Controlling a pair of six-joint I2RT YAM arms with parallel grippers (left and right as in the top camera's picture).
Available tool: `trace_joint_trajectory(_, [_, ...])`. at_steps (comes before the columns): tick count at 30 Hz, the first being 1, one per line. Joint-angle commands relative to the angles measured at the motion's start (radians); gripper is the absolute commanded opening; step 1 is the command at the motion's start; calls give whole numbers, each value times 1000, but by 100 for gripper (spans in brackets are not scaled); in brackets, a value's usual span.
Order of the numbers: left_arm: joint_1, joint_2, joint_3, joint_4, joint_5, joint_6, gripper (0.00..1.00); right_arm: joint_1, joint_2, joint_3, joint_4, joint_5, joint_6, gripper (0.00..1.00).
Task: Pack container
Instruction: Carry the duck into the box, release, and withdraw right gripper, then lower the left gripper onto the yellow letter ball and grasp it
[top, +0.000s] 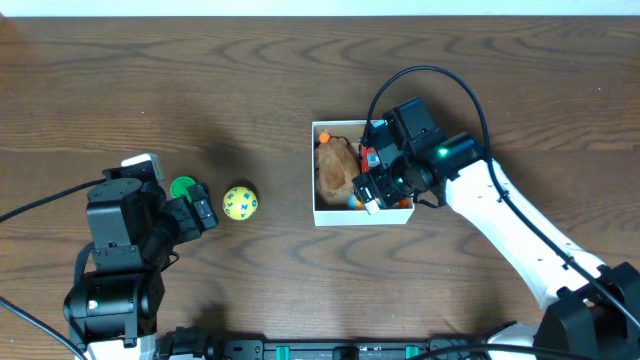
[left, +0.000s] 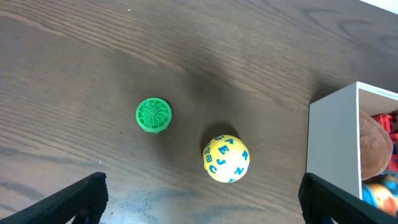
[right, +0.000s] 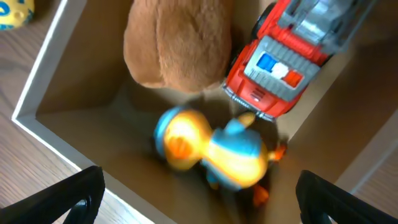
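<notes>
This is looking like a robotics lab bench: a white robot arm (top: 520, 235) trailing a black cable (top: 440, 70) is reaching over a dark wood-grain tabletop (top: 250, 80), with a yellow lettered ball (top: 240, 202) lying on it.

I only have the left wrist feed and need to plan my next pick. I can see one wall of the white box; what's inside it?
Observer: A brown plush toy, a red toy truck and a yellow-and-blue duck toy lie in the container.
Operator: Where's the other arm?
Observer: The right end effector hangs over the container's right half, open and empty.
Operator: And mine, seen from above?
Observer: The left end effector is open, just left of the yellow letter ball without touching it; the green disc is partly hidden by the arm.
</notes>
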Motion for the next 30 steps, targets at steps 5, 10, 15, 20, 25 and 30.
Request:
trace_joint_trajectory(5, [-3,-1,18,-36,-6,-21,98,-136,-174,91,-1,205,226,99])
trace_joint_trajectory(10, [-4,40,104,-108,6,-12,98,-351,-229,91,-118,204,299,99])
trace_joint_trajectory(15, [-21,261,353,-288,6,16,98,-537,-207,43,-232,201,288,99])
trace_joint_trajectory(20, [-107,546,491,-379,6,42,98,-605,-182,-41,-209,202,248,99])
trace_joint_trajectory(25, [-171,769,491,-362,7,41,98,-608,-175,-100,-184,203,241,99])
trace_joint_trajectory(30, [-182,943,491,-351,7,40,98,-608,-175,-111,-172,203,233,99])
